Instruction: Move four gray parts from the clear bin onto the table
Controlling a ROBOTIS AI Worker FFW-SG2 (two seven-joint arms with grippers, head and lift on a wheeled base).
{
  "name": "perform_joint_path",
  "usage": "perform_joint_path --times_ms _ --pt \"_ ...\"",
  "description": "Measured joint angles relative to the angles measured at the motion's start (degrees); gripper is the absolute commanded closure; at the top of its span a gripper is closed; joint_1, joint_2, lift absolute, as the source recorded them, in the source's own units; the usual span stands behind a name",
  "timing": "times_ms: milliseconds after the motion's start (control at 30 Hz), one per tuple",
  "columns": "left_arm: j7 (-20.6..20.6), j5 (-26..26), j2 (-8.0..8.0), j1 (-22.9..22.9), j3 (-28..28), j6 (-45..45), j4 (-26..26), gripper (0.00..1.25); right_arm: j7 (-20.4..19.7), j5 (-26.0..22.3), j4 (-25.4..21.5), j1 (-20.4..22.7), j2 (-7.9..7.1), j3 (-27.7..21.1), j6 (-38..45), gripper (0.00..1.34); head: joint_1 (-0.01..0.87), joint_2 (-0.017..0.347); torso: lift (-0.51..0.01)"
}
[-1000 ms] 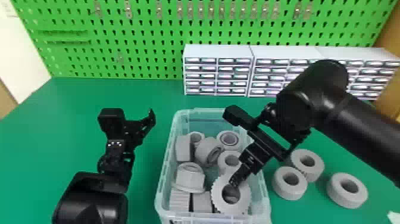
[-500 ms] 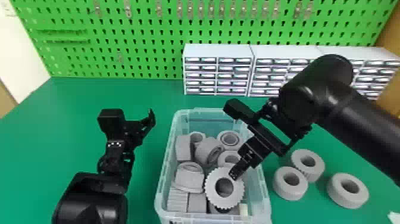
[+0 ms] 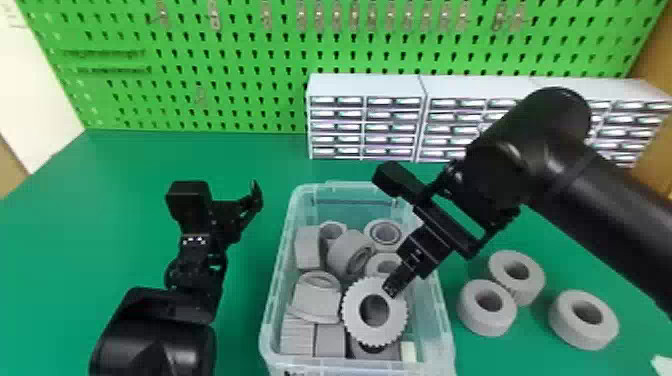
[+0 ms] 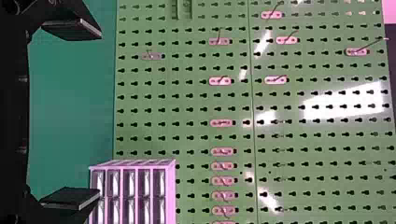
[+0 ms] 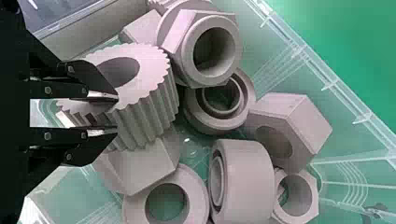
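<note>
Green table (image 3: 100,220) — white drawers (image 3: 365,86) before a green pegboard (image 3: 250,76).

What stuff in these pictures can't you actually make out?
Head view: most of the part under the gear, hidden by that gear.
Head view: the outer near wall of the bin, cut off by the bottom edge.
Head view: some drawers, hidden behind the right arm.
Head view: the white object, cut off at the lower right corner.
</note>
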Motion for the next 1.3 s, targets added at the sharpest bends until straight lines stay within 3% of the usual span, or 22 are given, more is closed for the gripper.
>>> perform_joint_path --times_ms 533,1300 --pt "0.0 0.0 0.01 -0.4 0.1 0.0 0.0 0.1 2.2 -0.6 2.9 -0.6 -0.07 3.4 -0.6 0.63 0.693 0.072 -0.052" --pt "0.0 0.4 1.3 -1.7 -0.5 0.0 0.1 0.1 7.5 1.5 5.8 -2.4 2.12 8.0 -3.6 0.59 0.693 0.072 -0.052"
